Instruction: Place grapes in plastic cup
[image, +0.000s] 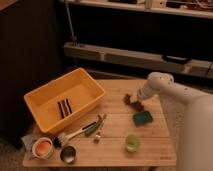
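The grapes (131, 101), a small dark reddish cluster, lie on the wooden table (115, 120) right of its middle. My gripper (140, 99) comes in from the right on the white arm and sits down at the right end of the bunch, hiding part of it. The plastic cup (132, 143), short and translucent light green, stands upright near the table's front edge, well in front of the grapes. Between them lies a flat teal sponge (143, 118).
A yellow bin (47, 97) with two dark sticks fills the table's left side. In front of it lie a brush and a green-handled tool (89, 129), a dark metal cup (67, 154) and an orange-filled bowl (42, 148). Dark shelving stands behind.
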